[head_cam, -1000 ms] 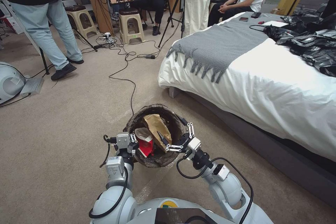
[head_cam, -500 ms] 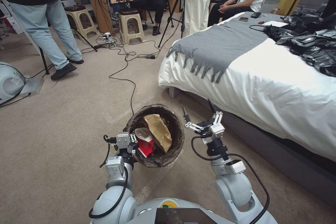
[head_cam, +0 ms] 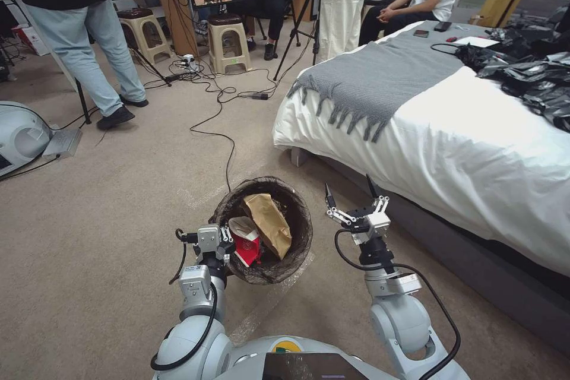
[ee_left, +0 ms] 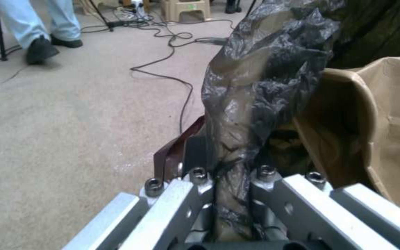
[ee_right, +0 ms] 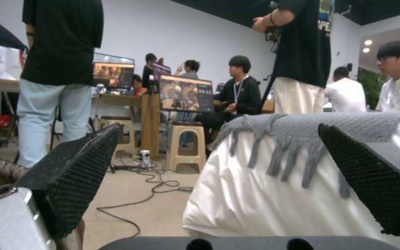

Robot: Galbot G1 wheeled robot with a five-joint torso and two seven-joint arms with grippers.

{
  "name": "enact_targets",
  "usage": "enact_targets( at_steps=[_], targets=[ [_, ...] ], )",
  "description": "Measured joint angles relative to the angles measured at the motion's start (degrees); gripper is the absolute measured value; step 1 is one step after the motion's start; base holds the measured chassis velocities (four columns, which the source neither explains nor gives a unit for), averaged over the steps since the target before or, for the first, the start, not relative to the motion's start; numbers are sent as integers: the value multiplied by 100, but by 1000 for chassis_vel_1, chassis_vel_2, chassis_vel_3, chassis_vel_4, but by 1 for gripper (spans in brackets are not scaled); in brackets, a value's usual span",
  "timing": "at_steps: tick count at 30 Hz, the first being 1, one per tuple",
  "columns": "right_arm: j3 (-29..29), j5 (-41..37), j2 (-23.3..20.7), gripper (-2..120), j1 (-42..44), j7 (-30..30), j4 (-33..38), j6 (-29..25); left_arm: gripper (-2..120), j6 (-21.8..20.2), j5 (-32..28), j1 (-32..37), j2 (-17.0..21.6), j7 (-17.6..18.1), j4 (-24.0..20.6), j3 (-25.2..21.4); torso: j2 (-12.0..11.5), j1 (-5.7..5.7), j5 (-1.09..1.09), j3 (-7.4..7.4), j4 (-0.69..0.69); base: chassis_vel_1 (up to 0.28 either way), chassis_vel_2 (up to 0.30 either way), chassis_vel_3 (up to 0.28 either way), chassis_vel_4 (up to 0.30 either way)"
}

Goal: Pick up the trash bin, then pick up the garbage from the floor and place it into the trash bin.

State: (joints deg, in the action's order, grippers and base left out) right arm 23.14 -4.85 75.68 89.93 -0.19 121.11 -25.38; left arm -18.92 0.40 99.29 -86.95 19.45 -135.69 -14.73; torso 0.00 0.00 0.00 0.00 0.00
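- Since one second ago, in the head view, the right gripper (head_cam: 351, 198) has left the trash bin (head_cam: 263, 227) and now stands beside it, toward the bed (head_cam: 475, 148), jaws spread and empty. The left gripper (head_cam: 224, 241) is pressed together on the left rim of the bin. A brown paper bag (head_cam: 268, 222) and a red-white wrapper (head_cam: 246, 244) lie inside, between the two grippers.
- Left wrist view: the jaws pinch the dark bag liner (ee_left: 255, 104) folded over the rim; the brown paper bag (ee_left: 385, 132) sits just beyond them.
- Right wrist view: between the spread fingers (ee_right: 75, 177) I see carpet, bed, cables and people, no garbage.
- Judgement: the bin is held and some garbage is in; the visible floor looks free, so little is left.
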Motion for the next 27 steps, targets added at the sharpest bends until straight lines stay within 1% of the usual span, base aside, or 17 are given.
enact_targets(
  at_steps=[13,27],
  targets=[
    [34,-61,54,100,-102,14,-170,27,2,0,0,0,0,0,0,0,0,0,0,0,1,51,57,62,67],
    [96,-98,59,100,-132,2,-279,19,2,0,0,0,0,0,0,0,0,0,0,0,0,107,112,112,113]
  ],
)
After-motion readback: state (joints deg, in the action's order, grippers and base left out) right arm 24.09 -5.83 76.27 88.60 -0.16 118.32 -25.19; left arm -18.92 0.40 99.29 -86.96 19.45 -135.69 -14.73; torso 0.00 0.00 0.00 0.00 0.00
